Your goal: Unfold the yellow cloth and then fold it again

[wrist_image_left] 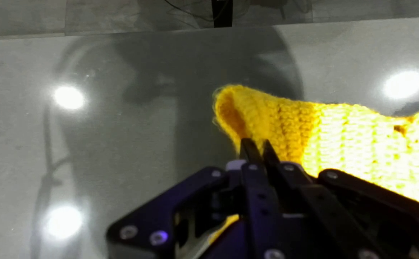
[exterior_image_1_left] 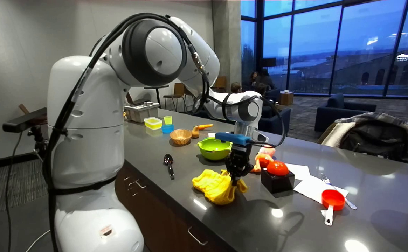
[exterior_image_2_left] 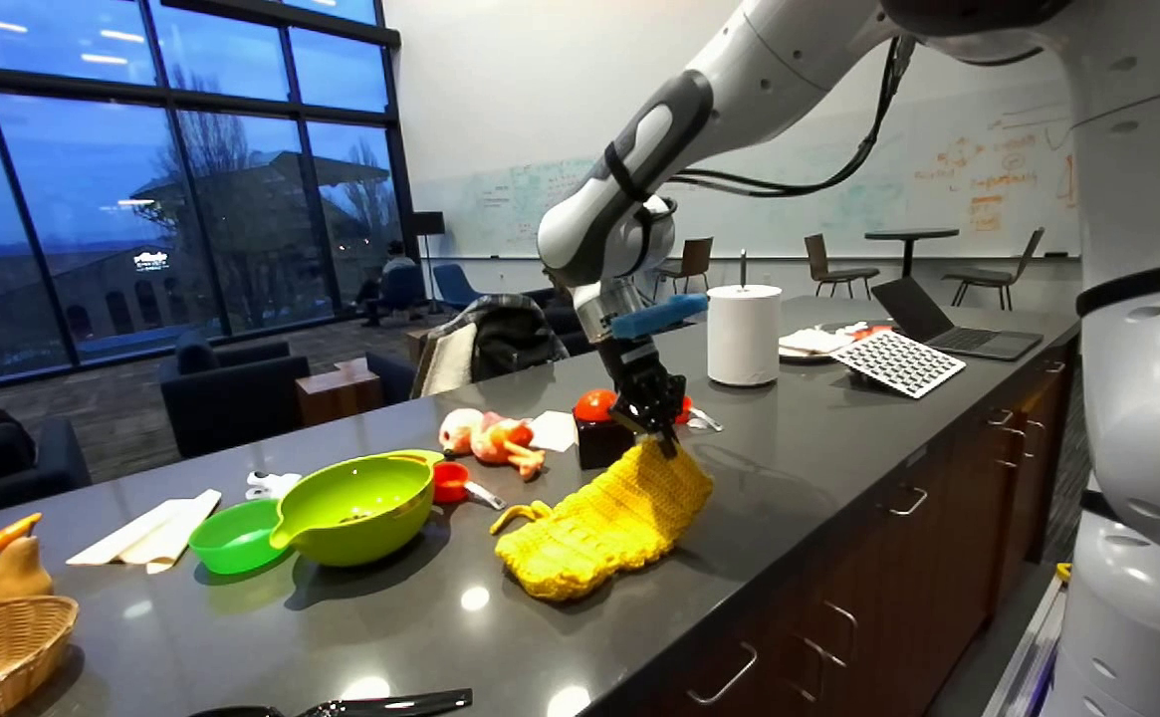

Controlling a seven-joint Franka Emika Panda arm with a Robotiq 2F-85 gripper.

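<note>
A grey counter (exterior_image_2_left: 799,448) carries the yellow cloth (exterior_image_2_left: 599,528), which lies rumpled near one long edge, one end raised. A lime-green bowl (exterior_image_2_left: 370,540) stands nearby. The gripper (wrist_image_left: 256,144) points down, pressed almost together, pinching that raised end. Near the cloth sits a black box (exterior_image_1_left: 277,182), topped by a red dome (exterior_image_1_left: 277,168).

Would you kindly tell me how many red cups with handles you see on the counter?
2: one red cup is beside the lime-green bowl, and another red cup is near the fork. More may be hidden.
</note>
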